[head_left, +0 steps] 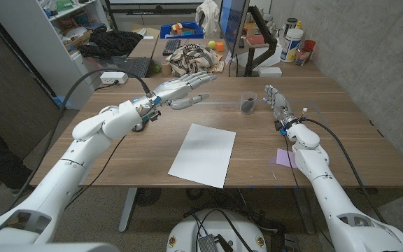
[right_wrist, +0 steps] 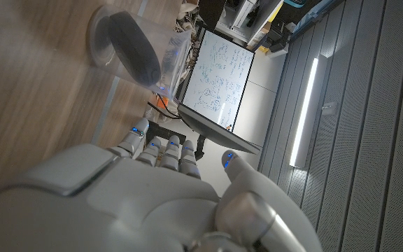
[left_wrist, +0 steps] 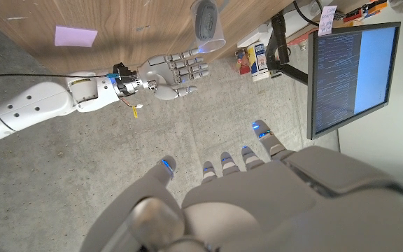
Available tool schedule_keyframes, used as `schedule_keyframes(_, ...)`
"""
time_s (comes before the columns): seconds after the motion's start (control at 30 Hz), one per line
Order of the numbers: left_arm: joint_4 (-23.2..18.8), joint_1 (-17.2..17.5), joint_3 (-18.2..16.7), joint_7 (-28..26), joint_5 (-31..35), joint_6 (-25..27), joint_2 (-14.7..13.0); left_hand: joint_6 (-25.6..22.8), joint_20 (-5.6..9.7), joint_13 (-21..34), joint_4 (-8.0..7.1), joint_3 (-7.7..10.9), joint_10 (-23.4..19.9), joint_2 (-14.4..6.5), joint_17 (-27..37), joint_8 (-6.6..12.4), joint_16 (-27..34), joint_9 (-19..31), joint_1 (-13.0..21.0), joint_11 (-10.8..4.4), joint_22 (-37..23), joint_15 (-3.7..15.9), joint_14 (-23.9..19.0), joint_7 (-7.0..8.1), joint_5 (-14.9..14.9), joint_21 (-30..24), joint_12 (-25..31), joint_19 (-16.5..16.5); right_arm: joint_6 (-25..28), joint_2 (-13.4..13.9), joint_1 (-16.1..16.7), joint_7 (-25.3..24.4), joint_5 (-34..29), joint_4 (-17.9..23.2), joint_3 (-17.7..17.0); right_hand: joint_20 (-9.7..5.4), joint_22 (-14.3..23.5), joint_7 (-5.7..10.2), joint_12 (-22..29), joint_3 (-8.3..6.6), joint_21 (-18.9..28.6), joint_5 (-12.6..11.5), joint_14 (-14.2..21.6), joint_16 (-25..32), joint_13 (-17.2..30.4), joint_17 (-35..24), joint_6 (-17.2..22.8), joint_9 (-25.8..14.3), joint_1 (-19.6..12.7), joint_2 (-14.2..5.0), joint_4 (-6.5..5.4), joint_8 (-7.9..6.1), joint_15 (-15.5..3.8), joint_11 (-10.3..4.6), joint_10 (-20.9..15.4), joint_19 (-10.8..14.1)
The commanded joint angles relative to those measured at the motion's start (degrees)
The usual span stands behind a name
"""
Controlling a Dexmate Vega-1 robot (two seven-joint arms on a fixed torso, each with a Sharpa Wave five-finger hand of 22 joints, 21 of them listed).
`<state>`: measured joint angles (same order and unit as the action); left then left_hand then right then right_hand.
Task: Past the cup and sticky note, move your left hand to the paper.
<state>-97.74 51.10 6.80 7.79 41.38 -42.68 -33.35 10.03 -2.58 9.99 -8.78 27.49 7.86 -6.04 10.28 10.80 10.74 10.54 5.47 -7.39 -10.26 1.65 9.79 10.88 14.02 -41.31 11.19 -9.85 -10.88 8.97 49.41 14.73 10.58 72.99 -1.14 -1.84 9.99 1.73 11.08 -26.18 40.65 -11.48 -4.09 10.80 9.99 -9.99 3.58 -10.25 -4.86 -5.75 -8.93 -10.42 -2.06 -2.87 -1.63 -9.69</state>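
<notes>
The table (head_left: pixel 341 119) is matt wood with visible grain, and the paper (head_left: pixel 203 154) on it is plain matt white. The cup (head_left: pixel 248 103) is clear plastic; both arms (head_left: pixel 187 89) (head_left: pixel 277 103) have smooth, glossy white plastic shells.

From my seat, the right arm (head_left: pixel 327 189) ran off the head view's bottom right corner, and the left arm (head_left: pixel 54 182) off the bottom left. The sticky note (head_left: pixel 286 158) sat half tucked under the right forearm at centre right. I couldn't make out what the dark stuff inside the cup (head_left: pixel 248 103) was. In the left wrist view, the monitor (left_wrist: pixel 352 66) text was too small to read.
</notes>
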Motion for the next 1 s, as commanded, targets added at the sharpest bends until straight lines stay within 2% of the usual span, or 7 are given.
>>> schedule_keyframes(0.03, -0.13, 0.08, -0.35, 3.14, -0.9, -1.1, -0.75, 0.93, 0.08, 0.32, -0.32, -0.01, 0.88, -1.1, 0.14, -0.19, -0.03, 0.15, 0.24, -0.14, -0.28, 2.69, 1.14, 0.62, 0.33, 0.15, -0.32, -8.92, 0.06, -0.2, 0.07, -0.46, -0.32, 0.14, 0.12, -7.19, 0.26, -0.18, 0.38, -0.02, -0.4, -0.54, -0.05, 0.28, 0.23, -0.17, 0.02, -0.26, -0.01, -4.92, 0.15, -0.37, -3.09, -0.37, 0.07, -0.93)
schedule_keyframes(1.0, 0.17, 0.31, -0.75, 9.12, -2.53, -1.98, -2.29, 0.93, -0.1, 0.34, -0.46, -0.33, 0.62, -1.02, 0.13, 0.07, 0.06, 0.19, -0.08, -0.06, -0.4, 2.7, 1.27, 0.92, 0.49, 0.58, -0.04, -8.86, -0.01, -0.79, -0.61, -0.82, -1.14, -0.47, 0.82, -7.19, 0.27, -0.15, 0.37, -0.04, -0.69, -0.56, -0.09, 0.24, 0.23, -0.15, -0.01, -0.25, -0.03, -4.93, 0.18, -0.36, -3.08, -0.46, 0.08, -0.86)
